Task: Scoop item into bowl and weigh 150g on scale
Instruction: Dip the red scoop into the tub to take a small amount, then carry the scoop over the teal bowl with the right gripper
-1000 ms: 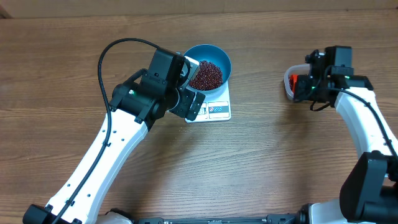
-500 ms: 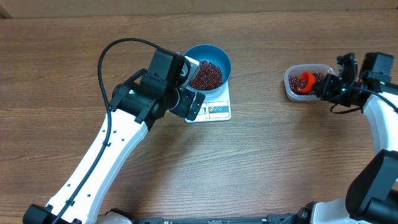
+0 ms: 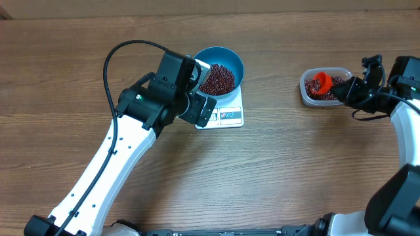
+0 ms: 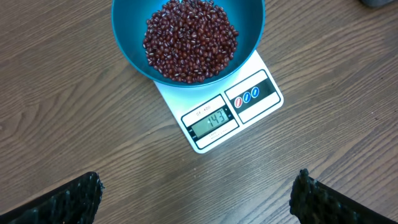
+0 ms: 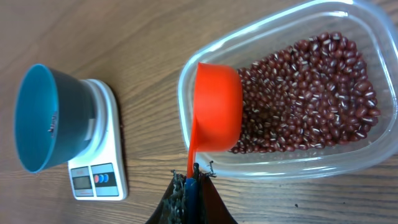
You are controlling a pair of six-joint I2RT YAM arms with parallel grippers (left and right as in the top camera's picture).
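The blue bowl point(image 4: 186, 37) stands on the white scale point(image 4: 249, 93), holding a heap of dark red-brown beans point(image 4: 189, 40). The display point(image 4: 209, 121) reads 143. My left gripper point(image 4: 199, 186) hovers wide open over bare table just in front of the scale, holding nothing. At the right, my right gripper point(image 5: 191, 180) is shut on the handle of an orange scoop point(image 5: 217, 106). The scoop's cup lies over the left end of a clear tub point(image 5: 280, 165) of beans point(image 5: 311, 93). Whether the cup touches the beans I cannot tell.
In the overhead view the left arm point(image 3: 118, 157) crosses the table from the front left up to the scale point(image 3: 230, 117). The tub point(image 3: 306, 94) sits at the right, with the right arm point(image 3: 400, 118) along the right edge. Wooden tabletop lies between scale and tub.
My right arm has drawn back to the right from above the tub, uncovering it, with the scoop still held over it. The left arm and bowl have not moved.
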